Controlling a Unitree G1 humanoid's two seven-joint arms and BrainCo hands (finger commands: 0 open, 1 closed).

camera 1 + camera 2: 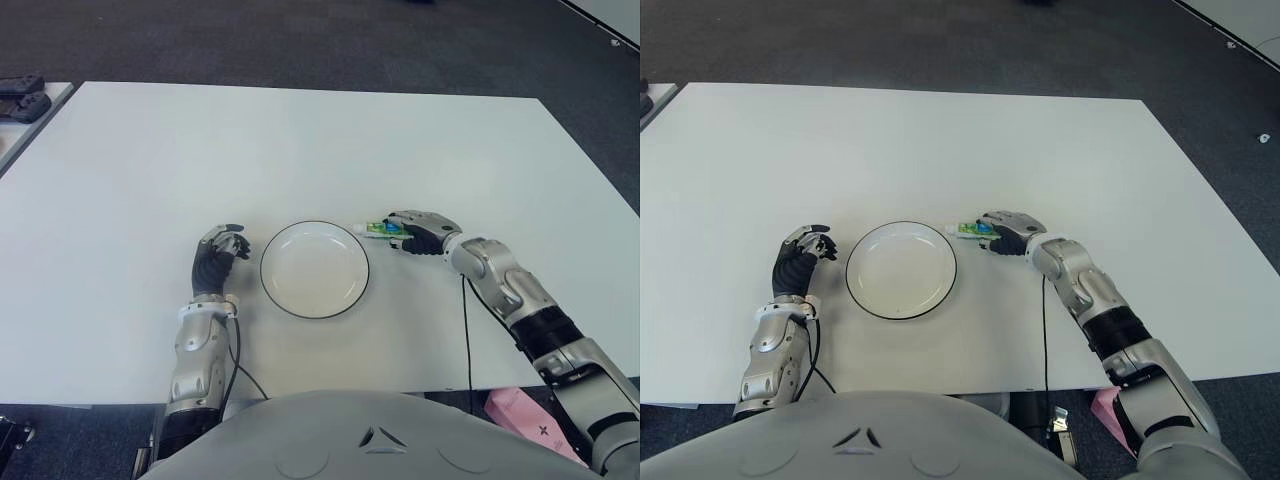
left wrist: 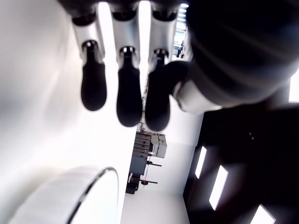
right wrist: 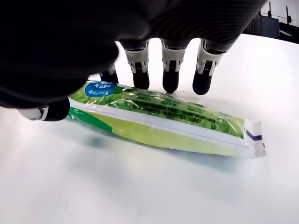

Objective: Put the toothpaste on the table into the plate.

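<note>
Toothpaste (image 3: 159, 121), in a green and white sealed packet, lies flat on the white bench (image 1: 300, 140) just right of centre in the eye views, its white end pointing toward the plate (image 1: 314, 268). The packet sits just beside the plate's upper right rim, outside it and apart from it by a small gap.

The right robot hand (image 1: 420, 232) is over the packet's far end from the plate. In the right wrist view its fingers (image 3: 170, 70) come down behind the packet with the dark tips at the packet's upper edge, while the thumb (image 3: 51, 111) sits at the near side by the blue label. The fingers are spread open over the packet rather than pressed tight on it, and the packet lies on the bench, not lifted; whether the tips actually touch it cannot be told.

The plate is white with a thin dark rim, round, at lower centre of the eye views.

The left robot hand (image 1: 218, 255) shows just left of the plate, fingers (image 2: 128, 88) relaxed and slightly bent, holding nothing.
</note>
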